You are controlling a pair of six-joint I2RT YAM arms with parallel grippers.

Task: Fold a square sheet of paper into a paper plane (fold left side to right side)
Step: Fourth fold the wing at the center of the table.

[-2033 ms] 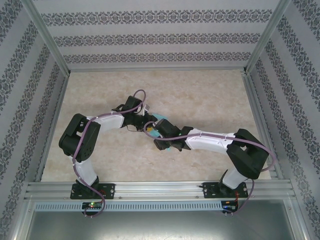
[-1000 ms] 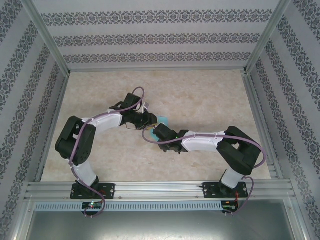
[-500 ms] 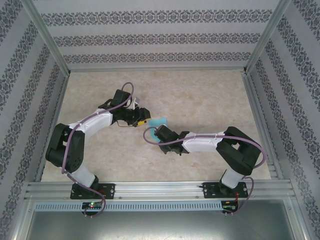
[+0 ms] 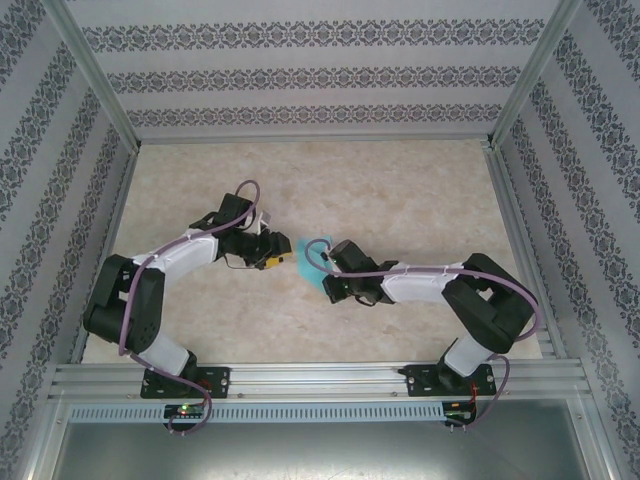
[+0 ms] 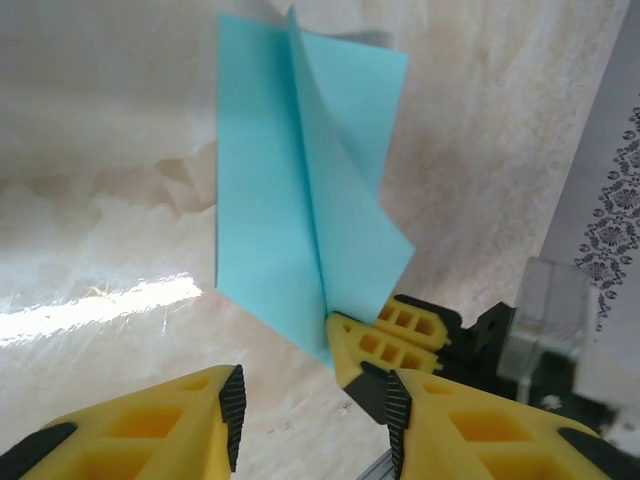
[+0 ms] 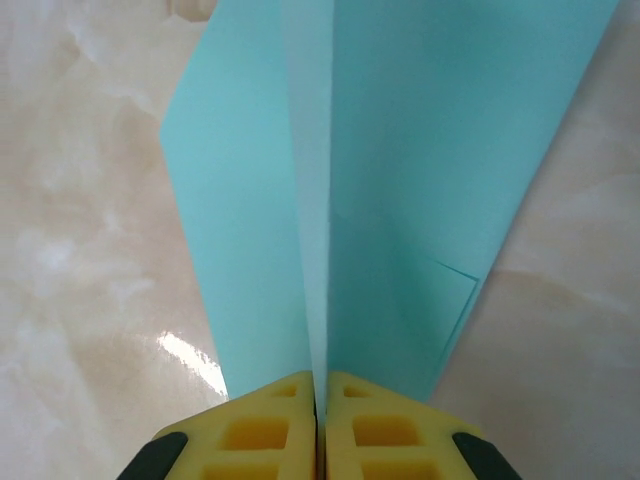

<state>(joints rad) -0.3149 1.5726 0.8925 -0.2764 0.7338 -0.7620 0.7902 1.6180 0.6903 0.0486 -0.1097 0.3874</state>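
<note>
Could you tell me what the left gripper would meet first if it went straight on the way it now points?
The left gripper would most likely meet the near tip of the paper plane, pinched there by the right gripper, though depth is unclear.

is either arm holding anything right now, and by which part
The right jaws pinch the plane by its centre crease, at the narrow end nearest them. The left jaws stand open, holding nothing.

**Surroundings on my screen**

I see a beige marbled table [image 4: 420, 190] boxed in by walls [image 4: 300, 75] papered in grey floral stripes. Silver metal posts [image 4: 95, 75] rise from its back corners, and a silver rail [image 4: 320, 378] spans the near edge.
</note>
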